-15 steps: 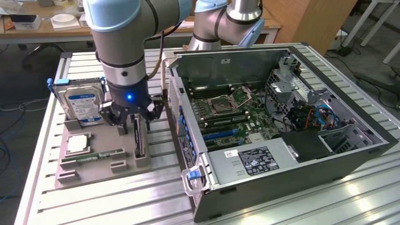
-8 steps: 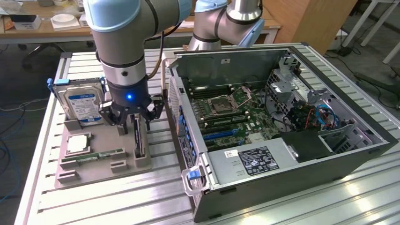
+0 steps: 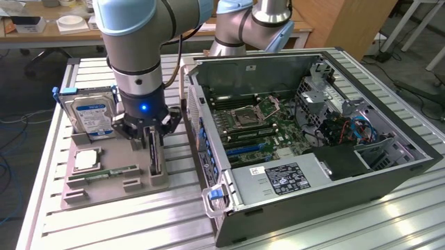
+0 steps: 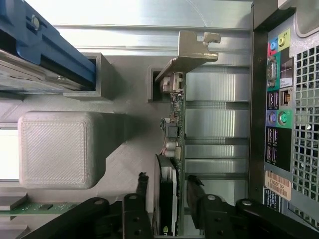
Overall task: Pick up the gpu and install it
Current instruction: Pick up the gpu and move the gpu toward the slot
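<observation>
I'm holding the gripper (image 4: 168,180) released, jaws straddling the gpu (image 4: 176,117) without gripping. The card is standing on edge in the tray (image 3: 104,183) beside the computer case (image 3: 389,172), long axis running between the fingers, bracket (image 4: 193,54) at the far end.

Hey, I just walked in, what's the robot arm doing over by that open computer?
The arm's gripper hangs right over the gpu, which stands on edge in a slot of the grey holder tray beside the open computer case. In the wrist view its fingers straddle the card with small gaps on either side, so it is not gripped yet.
</observation>
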`<action>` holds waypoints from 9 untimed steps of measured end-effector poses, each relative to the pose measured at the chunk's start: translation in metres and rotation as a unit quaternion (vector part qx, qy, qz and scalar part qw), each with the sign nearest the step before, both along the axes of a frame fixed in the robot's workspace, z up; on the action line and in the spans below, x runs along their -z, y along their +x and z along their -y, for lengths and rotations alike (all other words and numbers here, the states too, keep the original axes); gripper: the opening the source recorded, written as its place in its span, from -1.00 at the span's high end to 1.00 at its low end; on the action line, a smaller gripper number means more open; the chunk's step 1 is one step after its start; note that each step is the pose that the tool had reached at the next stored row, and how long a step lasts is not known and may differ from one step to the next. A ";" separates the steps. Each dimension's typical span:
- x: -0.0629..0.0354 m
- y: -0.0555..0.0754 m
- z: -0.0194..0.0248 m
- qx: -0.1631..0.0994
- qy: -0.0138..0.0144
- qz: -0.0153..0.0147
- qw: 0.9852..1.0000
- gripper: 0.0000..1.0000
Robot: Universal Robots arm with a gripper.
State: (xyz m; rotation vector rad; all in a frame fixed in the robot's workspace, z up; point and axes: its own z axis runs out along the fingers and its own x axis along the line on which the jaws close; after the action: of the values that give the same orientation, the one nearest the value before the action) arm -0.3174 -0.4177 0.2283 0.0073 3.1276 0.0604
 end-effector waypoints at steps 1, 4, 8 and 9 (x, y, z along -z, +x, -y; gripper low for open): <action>0.0000 0.000 0.0000 0.000 0.000 0.000 1.000 0.11; 0.0000 0.000 0.0000 0.000 0.000 0.000 1.000 0.23; 0.0000 0.000 0.0000 0.000 0.000 0.000 1.000 0.23; 0.0000 0.000 0.0000 0.000 0.000 0.000 1.000 0.23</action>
State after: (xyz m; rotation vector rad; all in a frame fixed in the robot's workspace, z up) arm -0.3174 -0.4177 0.2283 0.0073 3.1276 0.0604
